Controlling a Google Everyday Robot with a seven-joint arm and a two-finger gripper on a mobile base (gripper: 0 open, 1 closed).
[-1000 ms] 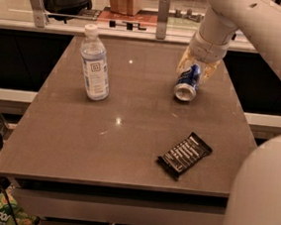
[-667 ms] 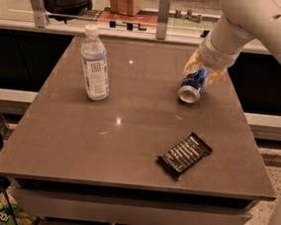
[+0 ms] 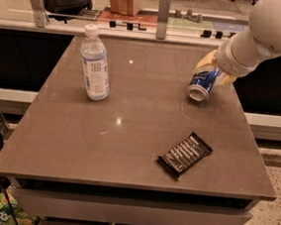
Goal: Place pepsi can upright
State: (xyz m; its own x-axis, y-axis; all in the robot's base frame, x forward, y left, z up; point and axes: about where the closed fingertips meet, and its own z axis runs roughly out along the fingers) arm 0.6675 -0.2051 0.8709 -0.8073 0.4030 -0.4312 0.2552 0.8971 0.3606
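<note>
The pepsi can point(image 3: 201, 85) is blue with a silver end that faces the camera. It is tilted on its side at the right part of the table, low over the surface or just touching it. My gripper point(image 3: 214, 73) comes in from the upper right on a white arm. Its yellowish fingers point(image 3: 204, 61) sit on either side of the can's rear half and are shut on it.
A clear water bottle point(image 3: 96, 65) with a white cap stands upright at the table's back left. A dark snack bar wrapper point(image 3: 184, 154) lies flat at the front right. The brown table's edge point(image 3: 134, 181) is in front. A glass rail and a counter stand behind.
The gripper and the can have shifted to the right, towards the table's right edge. The arm has drawn back to the right, out of the frame's lower right corner.
</note>
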